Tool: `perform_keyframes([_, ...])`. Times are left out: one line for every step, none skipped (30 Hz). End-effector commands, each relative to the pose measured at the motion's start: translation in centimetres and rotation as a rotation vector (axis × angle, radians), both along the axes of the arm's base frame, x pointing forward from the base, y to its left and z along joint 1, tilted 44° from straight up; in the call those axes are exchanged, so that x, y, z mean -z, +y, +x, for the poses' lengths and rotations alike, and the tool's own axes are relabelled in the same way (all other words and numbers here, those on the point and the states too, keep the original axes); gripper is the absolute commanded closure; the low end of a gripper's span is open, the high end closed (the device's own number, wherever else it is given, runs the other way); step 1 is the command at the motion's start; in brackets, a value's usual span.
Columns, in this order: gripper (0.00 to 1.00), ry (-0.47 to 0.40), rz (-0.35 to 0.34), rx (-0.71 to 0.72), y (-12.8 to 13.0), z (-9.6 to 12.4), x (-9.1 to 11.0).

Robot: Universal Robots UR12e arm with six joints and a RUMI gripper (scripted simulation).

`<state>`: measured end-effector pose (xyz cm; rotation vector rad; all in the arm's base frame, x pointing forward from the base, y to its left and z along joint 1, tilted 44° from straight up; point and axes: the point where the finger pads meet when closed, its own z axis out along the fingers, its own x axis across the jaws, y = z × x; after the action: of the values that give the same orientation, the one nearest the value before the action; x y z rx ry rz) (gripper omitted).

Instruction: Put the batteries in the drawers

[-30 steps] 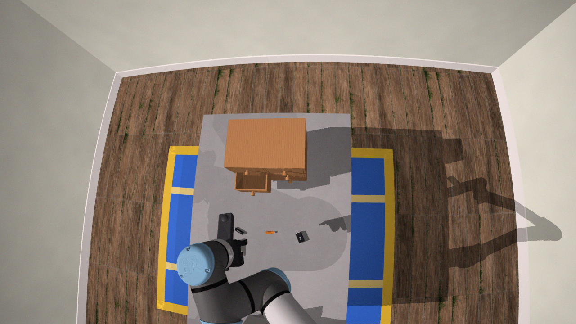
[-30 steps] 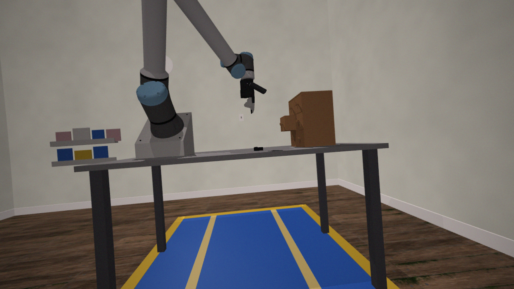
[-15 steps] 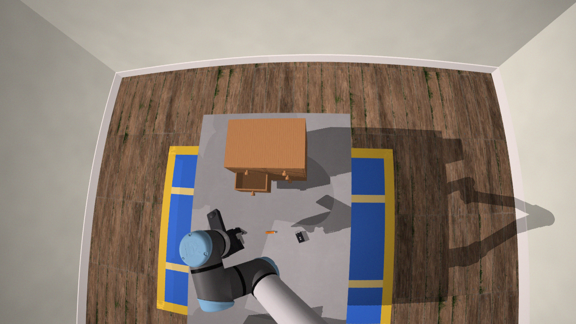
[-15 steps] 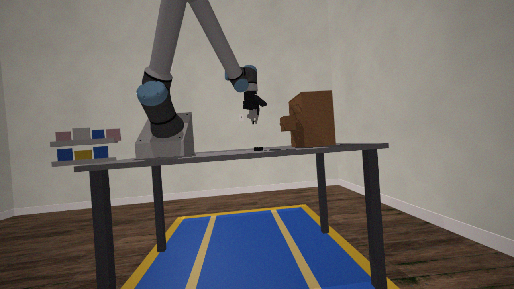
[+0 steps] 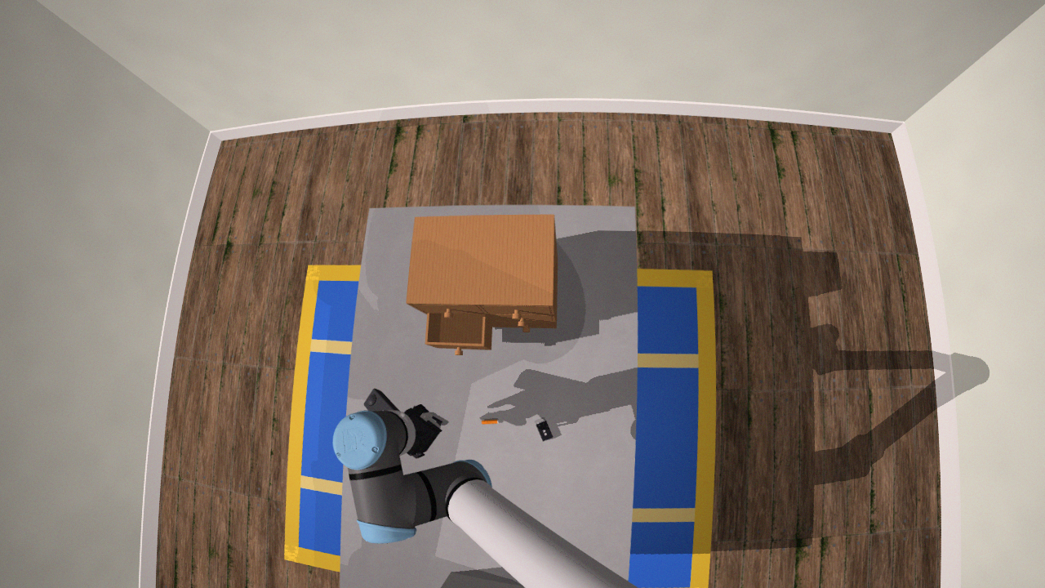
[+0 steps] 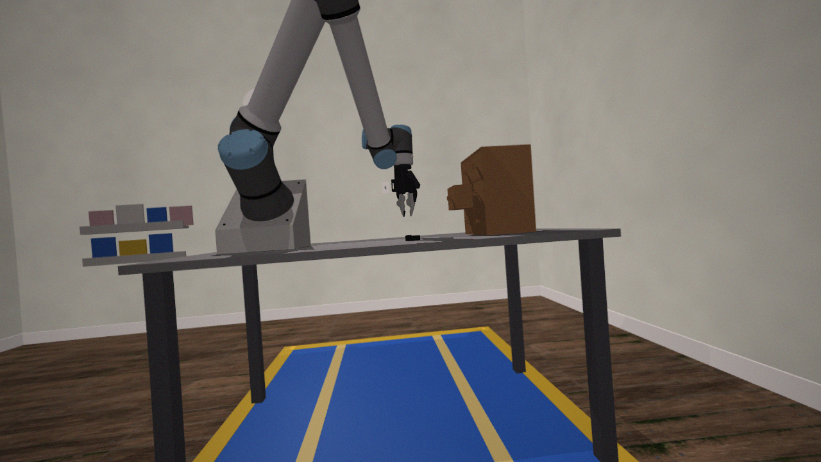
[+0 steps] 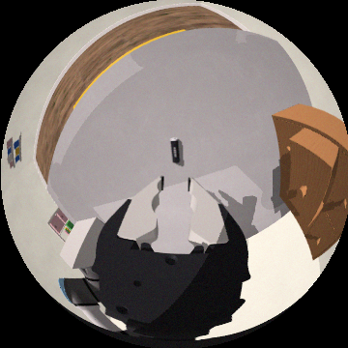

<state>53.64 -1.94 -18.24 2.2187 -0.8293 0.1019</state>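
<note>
The gripper (image 5: pixel 441 420) (image 6: pixel 407 215) (image 7: pixel 176 177) hung above the table, fingers modestly apart, nothing between them. The black battery (image 7: pixel 175 151), probably the AA, lay on the table beyond the tips, outside the drawer (image 5: pixel 456 345) (image 6: pixel 459 197) (image 7: pixel 314 140). Good work here meant centring over it, descending straight, then closing across its narrow width

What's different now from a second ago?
The end effector came down toward the table and turned. Nothing was grabbed or let go. The chest, its pulled-out drawer, the orange item and the small black block stayed as they were.
</note>
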Motion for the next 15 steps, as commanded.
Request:
perform_keyframes([0.8, 0.051, 0.028, -0.083, -0.53, -0.21, 1.7])
perform_keyframes([0.8, 0.057, 0.029, -0.089, -0.58, -0.26, 1.86])
perform_keyframes([0.8, 0.062, 0.03, -0.095, -0.62, -0.3, 1.98])
perform_keyframes([0.8, 0.066, 0.031, -0.098, -0.66, -0.33, 2.08])
perform_keyframes([0.8, 0.069, 0.032, -0.101, -0.68, -0.35, 2.14])
perform_keyframes([0.8, 0.07, 0.032, -0.103, -0.69, -0.36, 2.18])
perform_keyframes([0.8, 0.071, 0.032, -0.104, -0.7, -0.37, 2.2])
perform_keyframes([0.8, 0.071, 0.032, -0.104, -0.7, -0.37, 2.21])
perform_keyframes([0.8, 0.071, 0.032, -0.104, -0.7, -0.37, 2.21])
perform_keyframes([0.83, 0.071, 0.032, -0.104, -0.7, -0.37, 2.21])
perform_keyframes([0.83, 0.071, 0.032, -0.104, -0.7, -0.37, 2.21])
perform_keyframes([0.83, 0.071, 0.032, -0.104, -0.7, -0.37, 2.21])
perform_keyframes([0.83, 0.071, 0.032, -0.104, -0.7, -0.37, 2.21])
perform_keyframes([0.83, 0.071, 0.032, -0.104, -0.7, -0.37, 2.21])
perform_keyframes([0.83, 0.071, 0.032, -0.104, -0.7, -0.37, 2.21])
